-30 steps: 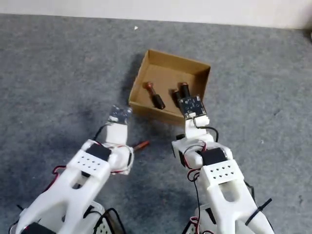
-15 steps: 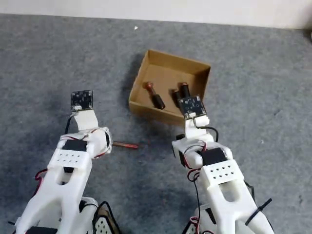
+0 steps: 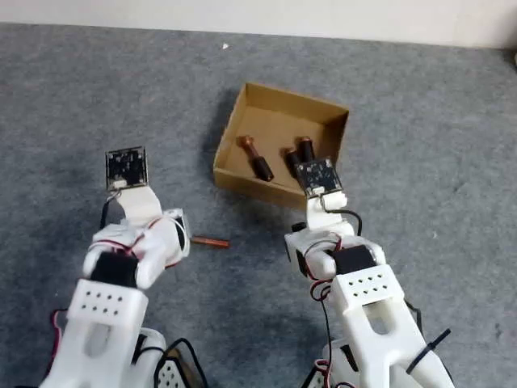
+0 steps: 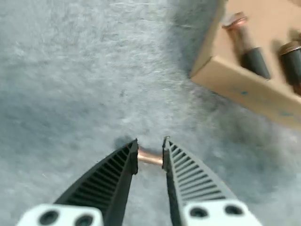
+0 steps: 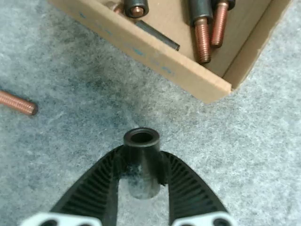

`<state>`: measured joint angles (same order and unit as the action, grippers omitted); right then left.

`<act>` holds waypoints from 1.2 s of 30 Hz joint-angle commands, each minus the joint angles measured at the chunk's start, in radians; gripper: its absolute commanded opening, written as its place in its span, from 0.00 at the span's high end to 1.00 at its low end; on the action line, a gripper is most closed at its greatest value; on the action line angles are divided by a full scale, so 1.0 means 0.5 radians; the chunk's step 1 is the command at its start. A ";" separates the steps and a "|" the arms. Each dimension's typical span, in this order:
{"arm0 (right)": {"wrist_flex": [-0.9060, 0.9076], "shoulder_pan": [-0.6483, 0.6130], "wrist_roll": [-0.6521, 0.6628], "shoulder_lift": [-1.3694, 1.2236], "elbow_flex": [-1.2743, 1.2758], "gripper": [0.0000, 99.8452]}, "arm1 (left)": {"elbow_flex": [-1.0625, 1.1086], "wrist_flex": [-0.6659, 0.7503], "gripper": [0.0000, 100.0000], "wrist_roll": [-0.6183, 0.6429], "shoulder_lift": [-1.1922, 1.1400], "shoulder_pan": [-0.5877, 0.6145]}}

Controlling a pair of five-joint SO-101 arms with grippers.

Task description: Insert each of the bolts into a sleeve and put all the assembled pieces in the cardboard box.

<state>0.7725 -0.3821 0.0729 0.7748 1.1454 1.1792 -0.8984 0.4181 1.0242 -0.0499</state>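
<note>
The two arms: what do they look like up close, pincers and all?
Both the left arm and the right arm have boxy white shells with a grid of small holes on top. Thin red and black wires loop around the joints, and a small black circuit board sits at each wrist. The jaws are black ribbed wedges tapering to tips, on white bases.

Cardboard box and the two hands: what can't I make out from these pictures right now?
Assembled piece, high view: the right arm's camera board covers its near end.
Cardboard box, right wrist view: top edge cuts off the pieces inside.
Bolt, left wrist view: the left hand hides both ends.
Sleeve in the right hand: bore too dark to see into.
</note>
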 commanded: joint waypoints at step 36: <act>-0.060 0.017 -0.003 0.054 -0.014 1.00 | -0.474 0.258 0.93 0.773 -1.554 -0.017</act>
<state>0.7725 -0.3821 0.0729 0.7748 1.1454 0.9597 -0.7772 0.7986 0.2662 -0.0867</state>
